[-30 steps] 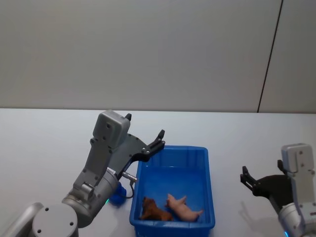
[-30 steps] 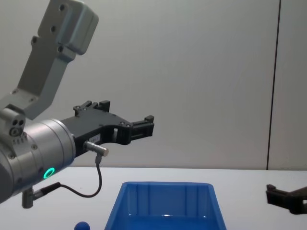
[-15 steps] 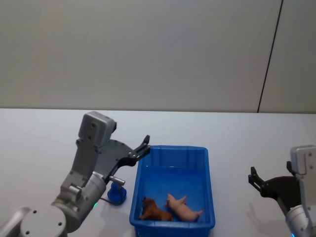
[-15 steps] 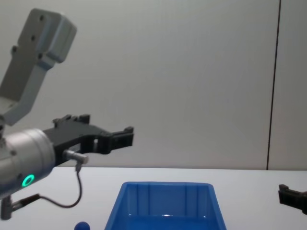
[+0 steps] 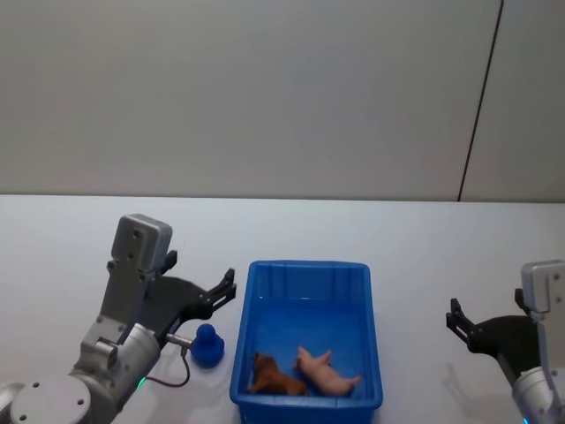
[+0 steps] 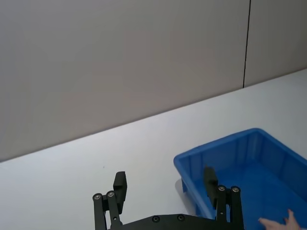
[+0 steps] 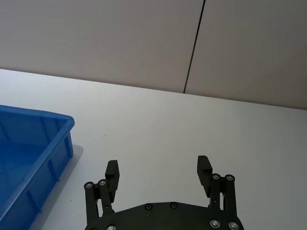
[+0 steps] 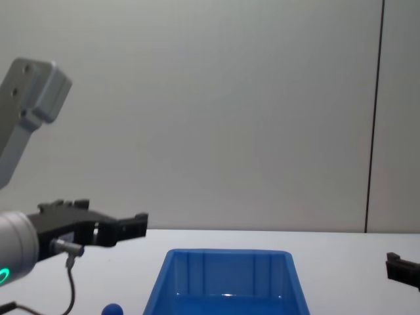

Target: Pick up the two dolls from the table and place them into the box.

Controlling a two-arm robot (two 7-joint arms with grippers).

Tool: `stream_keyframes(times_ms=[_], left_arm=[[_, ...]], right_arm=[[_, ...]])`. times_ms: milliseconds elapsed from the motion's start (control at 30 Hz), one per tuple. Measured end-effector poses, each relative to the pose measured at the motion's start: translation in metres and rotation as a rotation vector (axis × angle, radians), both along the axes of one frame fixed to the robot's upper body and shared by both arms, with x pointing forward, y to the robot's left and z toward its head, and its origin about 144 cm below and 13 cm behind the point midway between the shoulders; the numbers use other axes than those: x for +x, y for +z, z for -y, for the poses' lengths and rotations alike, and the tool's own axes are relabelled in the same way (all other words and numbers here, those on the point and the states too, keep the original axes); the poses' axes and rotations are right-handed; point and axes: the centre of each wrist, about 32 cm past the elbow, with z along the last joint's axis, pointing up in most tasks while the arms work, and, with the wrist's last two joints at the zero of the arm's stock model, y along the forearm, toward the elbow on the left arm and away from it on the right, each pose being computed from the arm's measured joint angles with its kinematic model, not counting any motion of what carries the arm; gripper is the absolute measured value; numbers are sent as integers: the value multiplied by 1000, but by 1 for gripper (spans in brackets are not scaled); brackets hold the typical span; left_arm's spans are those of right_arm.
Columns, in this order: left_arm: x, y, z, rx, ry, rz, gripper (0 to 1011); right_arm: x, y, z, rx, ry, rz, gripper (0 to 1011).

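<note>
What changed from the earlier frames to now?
The left claw, open and empty, drew back from over the box, toward the robot's left and lower. The right claw, open, retreated slightly rightward. Brown doll and pink doll stayed in the box, blue doll on the table beside it.

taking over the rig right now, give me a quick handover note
Left gripper: open, empty, above the table just left of the large bright blue plastic bin.
Right gripper: open, empty, off to the bin's right.
Done: shaggy brown animal doll and pale pink eared doll lie inside the bin.
Left: small rounded blue figure stands on the table beside the bin's left wall, near the left gripper; bin it if it counts.
</note>
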Motion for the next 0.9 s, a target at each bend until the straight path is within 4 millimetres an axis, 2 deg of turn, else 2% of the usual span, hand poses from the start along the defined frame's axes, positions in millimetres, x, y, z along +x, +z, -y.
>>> stream_keyframes(times_ms=[300, 900], left_arm=[[8, -8, -10, 27, 16, -95, 1001], [29, -18, -17, 91, 3, -223, 1001]], right_arm=[[0, 0, 0, 0, -2, 0, 1001], [-1, 0, 1, -1, -4, 0, 1001]])
